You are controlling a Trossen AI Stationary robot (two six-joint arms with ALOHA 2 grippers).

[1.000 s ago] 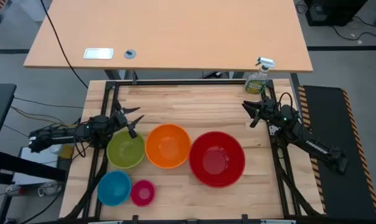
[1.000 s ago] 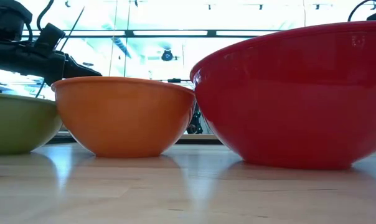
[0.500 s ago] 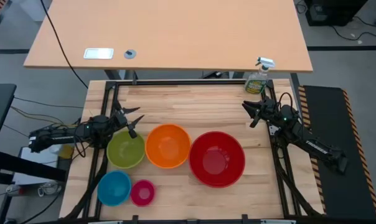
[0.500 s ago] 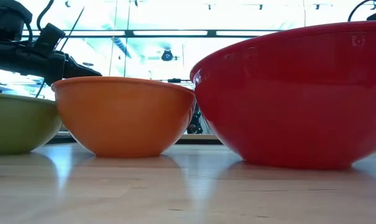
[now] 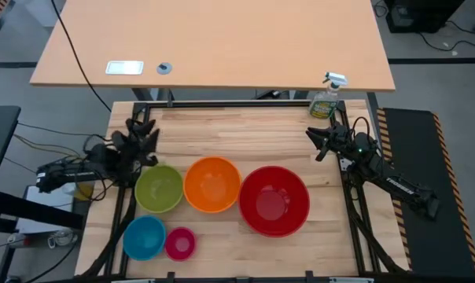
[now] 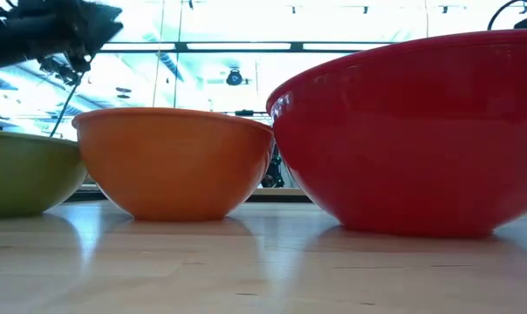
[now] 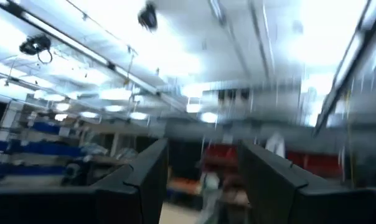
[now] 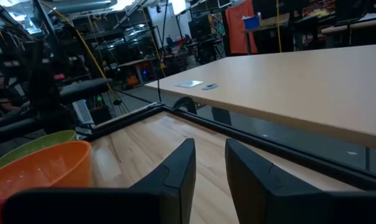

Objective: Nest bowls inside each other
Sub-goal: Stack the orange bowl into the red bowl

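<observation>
Five bowls stand upright on their bases on the wooden table: green, orange and red in a row, with blue and pink nearer the front edge. My left gripper is by the table's left edge, beyond the green bowl, open and tipped upward. Its wrist view shows only the room between the fingers. My right gripper waits level at the table's right side, open by a narrow gap, with nothing between its fingers.
A spray bottle stands at the table's far right corner. A larger tan table lies beyond the far edge. Black frame rails run along the table's sides. Bare wood lies between the bowls and the far edge.
My left gripper has risen and tipped from level to pointing upward, drawing back from above the green bowl's far rim toward the table's far left. In the low view it has moved up to the picture's top. The bowls have kept still.
</observation>
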